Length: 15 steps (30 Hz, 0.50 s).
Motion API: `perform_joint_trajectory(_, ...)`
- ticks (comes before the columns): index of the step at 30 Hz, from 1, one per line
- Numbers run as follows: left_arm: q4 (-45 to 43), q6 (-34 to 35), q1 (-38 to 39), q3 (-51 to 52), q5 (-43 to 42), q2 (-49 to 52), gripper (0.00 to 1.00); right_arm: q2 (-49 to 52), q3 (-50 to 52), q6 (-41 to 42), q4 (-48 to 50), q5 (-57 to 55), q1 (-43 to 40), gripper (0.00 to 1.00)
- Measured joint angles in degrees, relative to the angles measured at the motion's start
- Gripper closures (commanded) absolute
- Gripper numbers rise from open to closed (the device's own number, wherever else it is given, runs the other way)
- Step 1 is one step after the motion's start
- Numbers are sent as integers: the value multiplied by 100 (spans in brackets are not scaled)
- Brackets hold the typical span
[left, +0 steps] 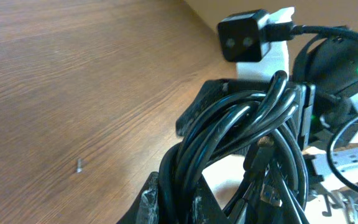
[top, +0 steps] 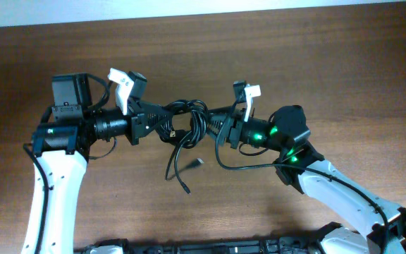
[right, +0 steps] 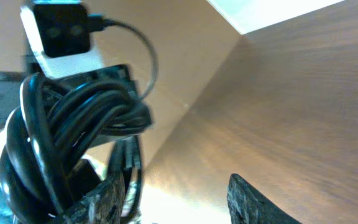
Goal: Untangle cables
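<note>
The cables [top: 187, 120] are a tangled bundle of thin black cords held up between the two arms at mid-table. Loose ends hang in the air above the table [top: 177, 168], one ending in a small plug [top: 198, 161]. My left gripper [top: 161, 120] is shut on the bundle; in the left wrist view the cords [left: 229, 143] run between its fingers [left: 180, 202]. My right gripper [top: 215, 123] faces it from the right. Its fingers [right: 176, 202] are wide apart, and the bundle [right: 73, 124] hangs over the outside of its left finger, not between the fingers.
The brown wooden table [top: 330, 63] ends at a pale strip along the far edge. A thicker black robot wire [top: 242, 166] loops under the right arm. A small speck [left: 78, 165] lies on the wood left of the bundle.
</note>
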<state>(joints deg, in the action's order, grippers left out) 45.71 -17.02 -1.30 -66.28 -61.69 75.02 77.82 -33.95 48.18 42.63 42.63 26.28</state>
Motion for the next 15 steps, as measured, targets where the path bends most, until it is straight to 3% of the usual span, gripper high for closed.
perform_joint_trajectory(6,9,0,-391,0,365,0,100,-9,-17,-887,-343,857,-743,43)
perform_joint_trajectory(11,107,0,-431,0,415,2,100,-9,-17,-984,-341,903,-339,43)
perform_joint_trajectory(15,184,2,-428,0,431,2,100,-9,-17,-990,-343,214,125,44)
